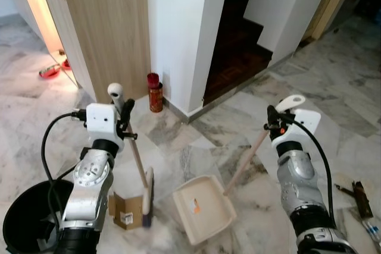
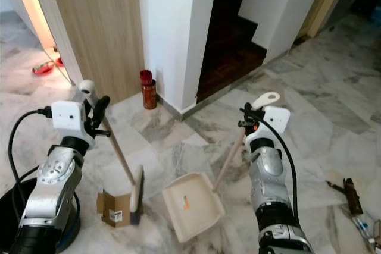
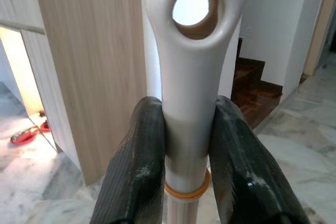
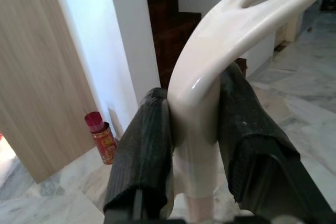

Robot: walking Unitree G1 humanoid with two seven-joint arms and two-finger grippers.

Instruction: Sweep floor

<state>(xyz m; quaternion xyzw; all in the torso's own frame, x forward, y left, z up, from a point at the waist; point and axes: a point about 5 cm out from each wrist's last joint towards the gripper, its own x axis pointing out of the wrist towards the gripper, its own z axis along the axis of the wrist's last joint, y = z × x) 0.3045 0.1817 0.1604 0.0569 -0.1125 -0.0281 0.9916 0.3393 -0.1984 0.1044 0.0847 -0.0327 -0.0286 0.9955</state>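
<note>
My left gripper (image 1: 123, 108) is shut on the white top of a broom handle (image 3: 190, 77). The wooden handle slants down to the broom head (image 1: 147, 203), which stands on the marble floor against a small cardboard box (image 1: 125, 211). To the right of the broom head, a cream dustpan (image 1: 204, 208) lies flat on the floor. Its long handle (image 1: 247, 159) rises to my right gripper (image 1: 275, 117), which is shut on the cream loop grip (image 4: 210, 77).
A black bin (image 1: 27, 218) stands at the lower left beside my left arm. A red canister (image 1: 155, 93) stands at the foot of the white wall, next to dark stairs (image 1: 235, 46). Tools (image 1: 357, 197) lie on the floor at the right.
</note>
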